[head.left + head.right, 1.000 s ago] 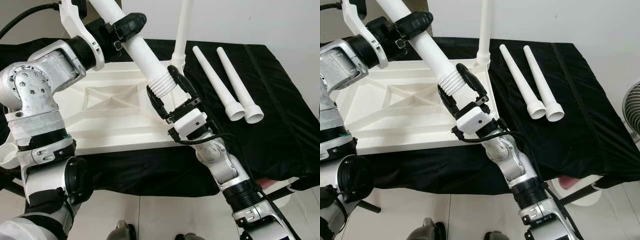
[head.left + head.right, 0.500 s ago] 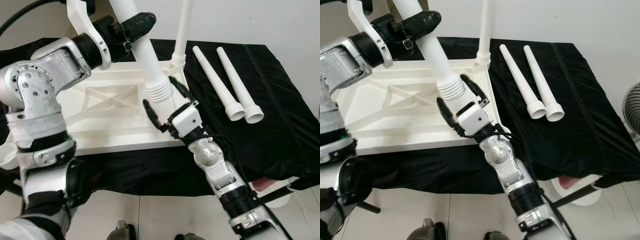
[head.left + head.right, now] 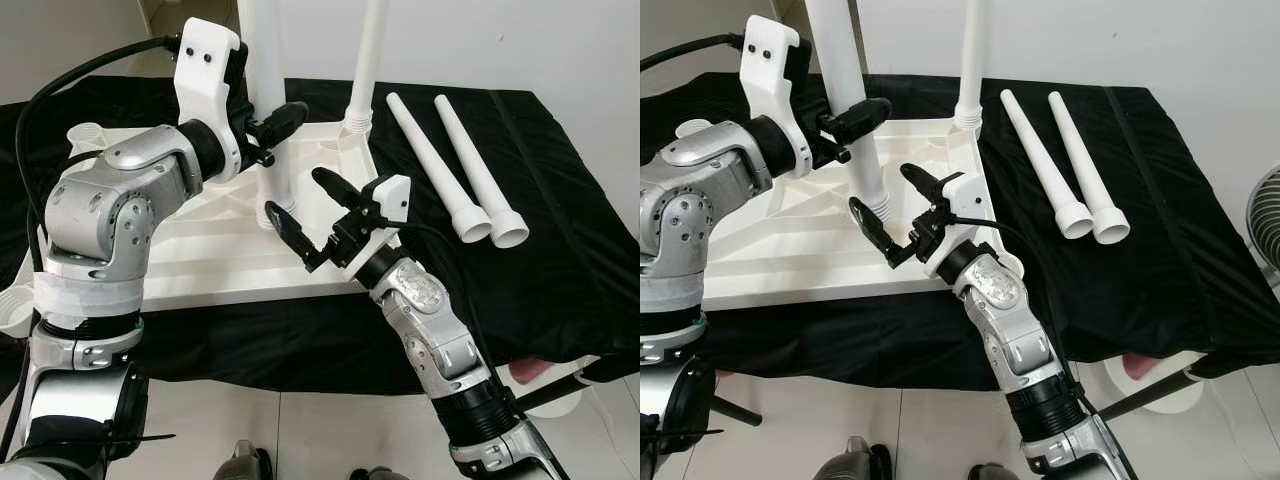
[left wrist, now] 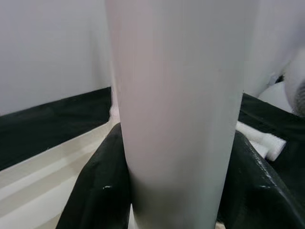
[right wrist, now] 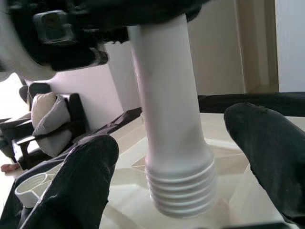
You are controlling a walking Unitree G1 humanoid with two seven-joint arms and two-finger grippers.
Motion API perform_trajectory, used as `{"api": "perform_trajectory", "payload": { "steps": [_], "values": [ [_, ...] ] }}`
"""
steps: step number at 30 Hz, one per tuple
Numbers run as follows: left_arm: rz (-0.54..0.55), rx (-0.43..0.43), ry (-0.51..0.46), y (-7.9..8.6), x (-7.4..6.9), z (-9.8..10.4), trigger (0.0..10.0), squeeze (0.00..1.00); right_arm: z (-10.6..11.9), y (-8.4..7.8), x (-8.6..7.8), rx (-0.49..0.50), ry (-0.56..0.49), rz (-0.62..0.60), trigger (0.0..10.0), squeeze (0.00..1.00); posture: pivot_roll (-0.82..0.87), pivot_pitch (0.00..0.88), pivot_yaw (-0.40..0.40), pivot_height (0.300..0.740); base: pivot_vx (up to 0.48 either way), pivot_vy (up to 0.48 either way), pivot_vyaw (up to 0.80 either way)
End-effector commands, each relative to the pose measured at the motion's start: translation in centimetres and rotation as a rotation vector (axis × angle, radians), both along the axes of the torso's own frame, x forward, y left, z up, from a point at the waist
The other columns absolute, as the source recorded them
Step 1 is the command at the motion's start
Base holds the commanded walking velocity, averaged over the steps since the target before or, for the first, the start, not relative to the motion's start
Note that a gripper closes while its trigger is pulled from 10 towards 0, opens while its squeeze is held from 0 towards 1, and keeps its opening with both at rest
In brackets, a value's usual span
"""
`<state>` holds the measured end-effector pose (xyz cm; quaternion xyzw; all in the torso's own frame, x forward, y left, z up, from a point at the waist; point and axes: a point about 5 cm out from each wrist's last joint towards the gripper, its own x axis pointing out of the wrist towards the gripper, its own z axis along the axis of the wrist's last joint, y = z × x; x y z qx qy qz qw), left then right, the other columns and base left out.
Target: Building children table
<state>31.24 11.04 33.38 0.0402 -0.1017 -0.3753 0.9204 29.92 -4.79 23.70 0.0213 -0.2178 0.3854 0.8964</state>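
My left end effector (image 3: 268, 128) clamps a leg (image 3: 855, 130) upright over the tabletop (image 3: 200, 240); its upper end is cut off. My right end effector (image 3: 305, 215) gapes wide beside its threaded end, holding nothing.

The table legs (image 3: 418, 138) look like smooth white plastic with a slight sheen; the held leg (image 5: 169, 124) ends in moulded ridged threads. The tabletop panel (image 3: 200, 250) is matt cream plastic. A matt black cloth (image 3: 560, 240), softly creased, covers the worktop. The pincer fingers (image 5: 86, 176) look like matt black rubbery plastic.
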Motion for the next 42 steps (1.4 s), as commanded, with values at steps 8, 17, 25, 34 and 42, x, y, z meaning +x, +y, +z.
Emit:
{"api": "perform_trajectory", "payload": {
  "steps": [8, 17, 25, 34, 42],
  "values": [
    [-0.287, 0.125, -0.106, -1.8, -2.6, -0.5, 0.0, 0.0, 0.6, 0.7, 2.6, -0.022, 0.135, -0.042, 10.0, 0.0, 0.03, 0.127, 0.035, 0.74, 0.0, 0.0, 0.0],
    [-0.276, 0.211, -0.122, -2.2, -2.4, -1.8, 0.0, 0.0, 1.9, 1.6, 2.3, -0.075, 0.095, 0.043, 10.0, 0.0, 0.03, 0.126, 0.031, 0.74, 0.0, 0.0, 0.0],
    [-0.277, 0.219, -0.117, -2.4, -2.4, -2.2, 0.0, 0.0, 2.2, 2.0, 2.2, -0.12, 0.055, 0.054, 8.2, 0.0, 0.03, 0.124, 0.03, 0.74, 0.0, 0.0, 0.0],
    [-0.286, 0.235, -0.12, -2.3, -2.2, -2.5, 0.0, 0.0, 2.4, 2.3, 1.9, -0.081, 0.067, 0.083, 0.0, 0.0, 0.02, 0.116, 0.029, 0.74, 0.0, 0.0, 0.0],
    [-0.285, 0.255, -0.122, -2.3, -2.1, -2.9, 0.0, 0.0, 2.7, 2.3, 1.5, -0.028, 0.093, 0.121, 0.0, 0.0, 0.02, 0.107, 0.03, 0.74, 0.0, 0.0, 0.0]
  ]
}}
